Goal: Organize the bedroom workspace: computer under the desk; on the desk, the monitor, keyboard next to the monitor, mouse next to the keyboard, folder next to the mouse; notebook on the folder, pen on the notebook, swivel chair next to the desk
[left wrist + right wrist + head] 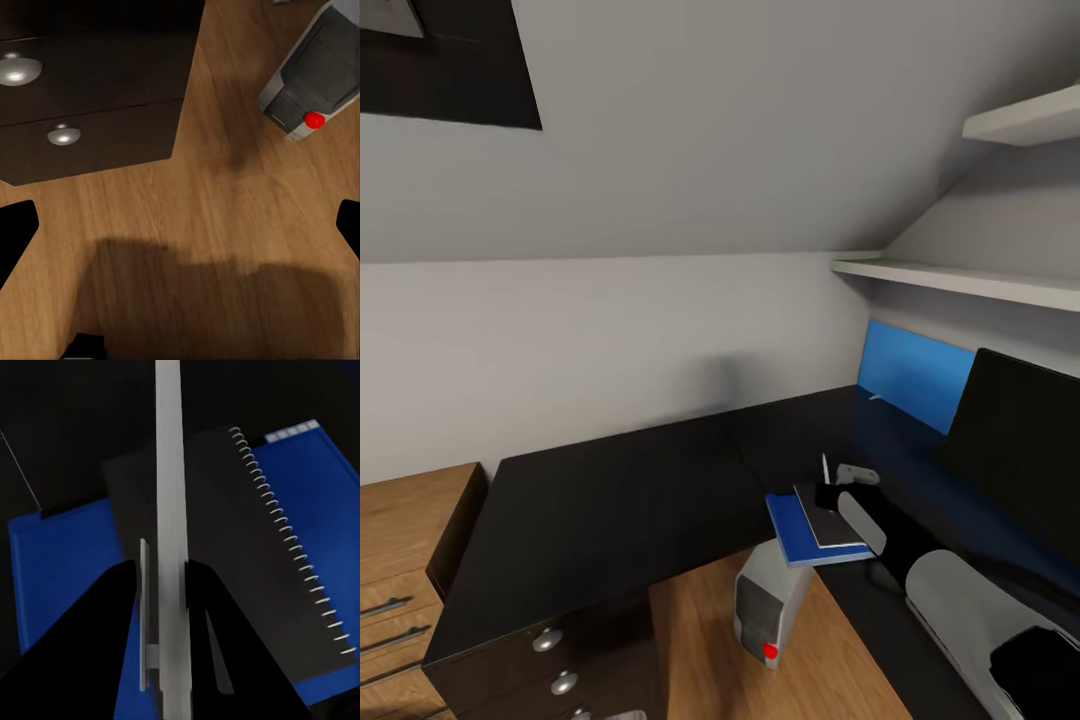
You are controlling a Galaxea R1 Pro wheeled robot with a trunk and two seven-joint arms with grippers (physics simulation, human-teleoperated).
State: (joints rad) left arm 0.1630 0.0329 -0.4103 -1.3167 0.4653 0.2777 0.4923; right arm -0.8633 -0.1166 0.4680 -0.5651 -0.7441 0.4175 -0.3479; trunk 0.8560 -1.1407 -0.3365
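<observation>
Right gripper (166, 585) is pinched tight on the pen (171, 472) (standing upright) over the notebook (225, 562); left gripper's (180, 225) fingers are wide apart.

Your head camera looks down across the bench (610, 500) corner. Your left wrist camera faces the floor (210, 225) closely, sharing the computer (765, 610) at 1 o'clock. Your right wrist camera hovers just above the folder (60, 577), shared with head.

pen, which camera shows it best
The right wrist view: the pen runs long and pale between the right claw fingers, above the notebook. The head view gives just a thin sliver.
</observation>
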